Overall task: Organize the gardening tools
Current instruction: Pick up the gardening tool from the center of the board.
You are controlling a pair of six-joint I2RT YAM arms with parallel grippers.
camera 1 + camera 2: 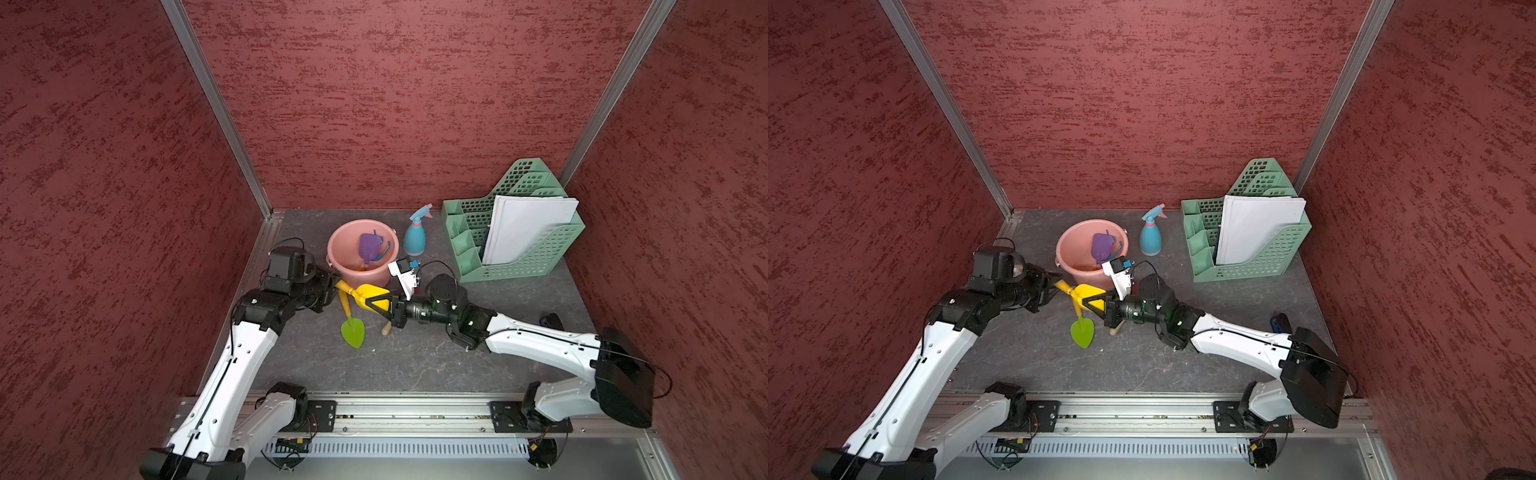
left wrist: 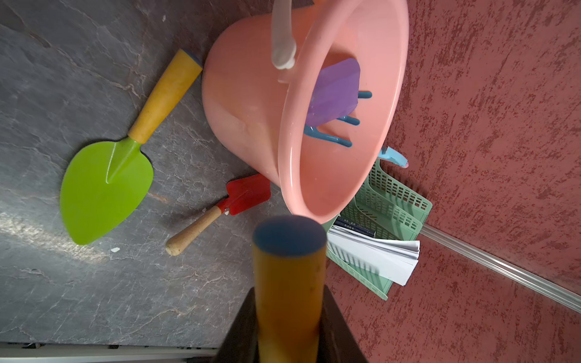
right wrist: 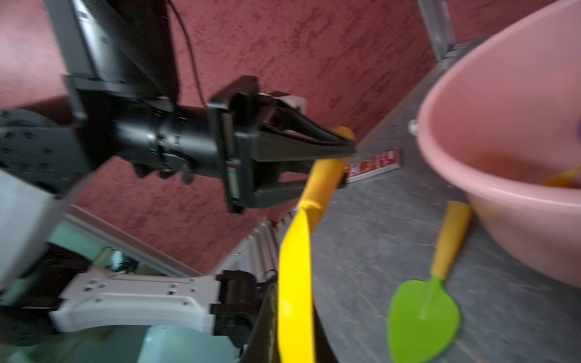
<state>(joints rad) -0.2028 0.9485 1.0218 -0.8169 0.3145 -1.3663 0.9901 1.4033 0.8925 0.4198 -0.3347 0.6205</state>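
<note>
Yellow scoop (image 1: 368, 291) clenched between left gripper (image 1: 336, 287) and right gripper (image 1: 370, 304), pink bucket (image 1: 331, 249) holding purple scoop (image 1: 368, 245), blue fork (image 2: 327, 136)

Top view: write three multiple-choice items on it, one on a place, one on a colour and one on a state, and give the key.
1. Where is the spray bottle?
A. Upright on the table, between the pink bucket and the green file rack
B. Inside the bucket
C. Lying by the front rail

2. What colour is the blade of the trowel lying on the table?
A. Purple
B. Green
C. Blue

3. What state is the yellow scoop in?
A. Lying free on the table
B. Standing in the bucket
C. Gripped by both end effectors

Key:
1 A: the bottle stands on its base in the gap between bucket and rack.
2 B: the leaf-shaped blade is bright green, on a yellow handle.
3 C: the left end effector grips the handle and the right end effector grips the blade.
</note>
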